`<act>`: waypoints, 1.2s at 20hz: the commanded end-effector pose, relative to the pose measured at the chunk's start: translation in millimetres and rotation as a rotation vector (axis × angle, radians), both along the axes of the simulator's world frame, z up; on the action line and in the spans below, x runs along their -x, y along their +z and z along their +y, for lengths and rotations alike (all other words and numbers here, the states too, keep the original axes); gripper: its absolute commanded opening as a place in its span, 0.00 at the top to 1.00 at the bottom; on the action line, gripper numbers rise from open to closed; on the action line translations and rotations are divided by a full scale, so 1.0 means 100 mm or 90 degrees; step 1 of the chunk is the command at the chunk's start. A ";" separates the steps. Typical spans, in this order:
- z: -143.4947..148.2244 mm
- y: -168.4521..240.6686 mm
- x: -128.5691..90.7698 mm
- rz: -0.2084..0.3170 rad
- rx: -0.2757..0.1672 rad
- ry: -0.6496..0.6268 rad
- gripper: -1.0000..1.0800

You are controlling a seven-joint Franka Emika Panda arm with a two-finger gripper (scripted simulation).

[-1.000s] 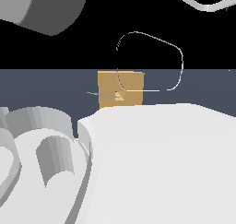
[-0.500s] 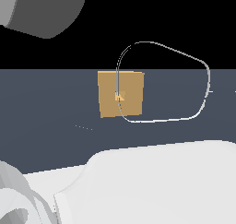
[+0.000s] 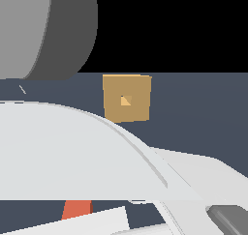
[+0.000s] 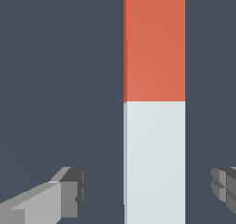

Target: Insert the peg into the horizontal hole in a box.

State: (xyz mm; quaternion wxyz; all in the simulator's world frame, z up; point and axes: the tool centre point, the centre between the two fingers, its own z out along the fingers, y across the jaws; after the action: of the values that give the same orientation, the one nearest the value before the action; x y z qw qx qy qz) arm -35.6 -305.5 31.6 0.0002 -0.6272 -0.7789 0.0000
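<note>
1. 2 views are in front of you: the exterior view is mostly filled by pale arm parts (image 3: pixel 72 152), and the wrist view looks straight down past the claw.
2. In the wrist view, the claw (image 4: pixel 150 191) is spread wide. You can see 1 grey fingertip (image 4: pixel 69 193) on one side of the peg and the other fingertip (image 4: pixel 226 186) at the picture's edge on the far side.
3. The peg (image 4: pixel 155 103) lies flat on the dark grey floor (image 4: pixel 55 80) between those 2 fingertips. There is a clear gap on each side, so neither fingertip touches it and nothing is gripped.
4. You see the peg as 2 lengths: an orange-red half (image 4: pixel 155 43) and a white half (image 4: pixel 155 163). The white half is the part lying between the fingertips. Both ends run out of the picture.
5. In the exterior view, the box (image 3: pixel 127 97) stands upright on the floor, well back, with its flat face toward the camera. Its lower left corner is hidden behind the arm's curved shell.
6. The hole (image 3: pixel 125 100) sits in the middle of that face, showing lighter orange inside.
7. Only 1 small orange-red patch of the peg (image 3: pixel 77 210) shows in the exterior view, low down beneath the arm, well apart from the box.
</note>
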 end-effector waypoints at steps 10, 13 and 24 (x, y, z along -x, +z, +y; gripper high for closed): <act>-0.01 -0.15 -0.01 0.000 0.000 0.001 1.00; -0.01 -0.15 -0.01 0.000 0.000 0.001 1.00; 0.20 -0.11 -0.05 0.000 0.000 0.000 1.00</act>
State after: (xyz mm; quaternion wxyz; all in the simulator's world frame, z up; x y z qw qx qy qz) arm -33.2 -293.3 18.1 0.0013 -0.6280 -0.7782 0.0005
